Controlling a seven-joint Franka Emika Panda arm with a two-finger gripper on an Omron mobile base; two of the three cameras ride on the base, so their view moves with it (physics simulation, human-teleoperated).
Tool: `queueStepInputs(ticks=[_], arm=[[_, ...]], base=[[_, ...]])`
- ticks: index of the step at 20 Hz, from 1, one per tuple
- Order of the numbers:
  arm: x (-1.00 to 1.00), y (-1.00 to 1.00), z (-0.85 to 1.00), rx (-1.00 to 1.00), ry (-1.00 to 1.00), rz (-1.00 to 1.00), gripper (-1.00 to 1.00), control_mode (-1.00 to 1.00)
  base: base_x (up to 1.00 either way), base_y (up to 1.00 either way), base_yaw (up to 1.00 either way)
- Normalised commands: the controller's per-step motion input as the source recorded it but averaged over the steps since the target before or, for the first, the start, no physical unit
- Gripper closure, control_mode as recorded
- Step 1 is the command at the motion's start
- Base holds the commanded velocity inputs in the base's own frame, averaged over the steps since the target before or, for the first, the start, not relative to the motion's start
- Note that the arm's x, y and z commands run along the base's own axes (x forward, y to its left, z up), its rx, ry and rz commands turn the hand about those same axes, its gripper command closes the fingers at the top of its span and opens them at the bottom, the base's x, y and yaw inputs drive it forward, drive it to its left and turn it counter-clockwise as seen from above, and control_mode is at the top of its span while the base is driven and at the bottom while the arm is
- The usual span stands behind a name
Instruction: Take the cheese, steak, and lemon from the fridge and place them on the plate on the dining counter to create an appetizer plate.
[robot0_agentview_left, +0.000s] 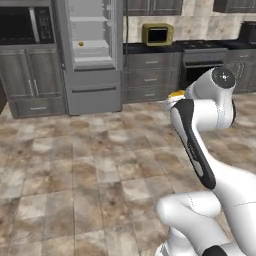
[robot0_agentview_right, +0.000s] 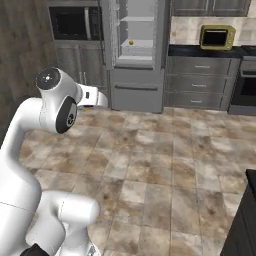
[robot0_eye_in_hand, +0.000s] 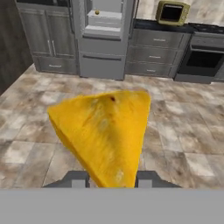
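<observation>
My gripper (robot0_eye_in_hand: 111, 179) is shut on the cheese (robot0_eye_in_hand: 103, 131), a yellow-orange wedge held between the two dark fingertips (robot0_eye_in_hand: 76, 178) and carried above the tiled floor. In the left base view a sliver of the cheese (robot0_agentview_left: 175, 93) peeks out behind the arm's upper link. The fridge (robot0_agentview_left: 92, 55) stands open at the far wall, well away from the hand. The lemon (robot0_agentview_left: 81, 44) sits on one of its pale shelves as a small yellow ball (robot0_agentview_right: 131, 43). A dark corner of the dining counter (robot0_agentview_right: 247, 210) enters at the lower right. The steak and the plate are out of view.
A black microwave (robot0_agentview_left: 25, 25) is built in left of the fridge, above grey cabinets. Right of the fridge run grey drawers (robot0_agentview_right: 200, 82), a yellow toaster oven (robot0_agentview_right: 216, 36) on the black worktop, and a dark oven (robot0_eye_in_hand: 201, 63). Open tiled floor (robot0_agentview_right: 150, 165) lies between.
</observation>
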Motion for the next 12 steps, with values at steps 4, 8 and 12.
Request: queueStepInputs(ticks=[4,8,12], arm=[[0.0,0.0,0.0,0.0,0.0,0.0,1.0,1.0],[0.0,0.0,0.0,0.0,0.0,0.0,1.0,1.0],[0.0,0.0,0.0,0.0,0.0,0.0,1.0,1.0]], base=[[-1.0,-0.31,0.0],[-1.0,-0.31,0.0],[-1.0,-0.31,0.0]])
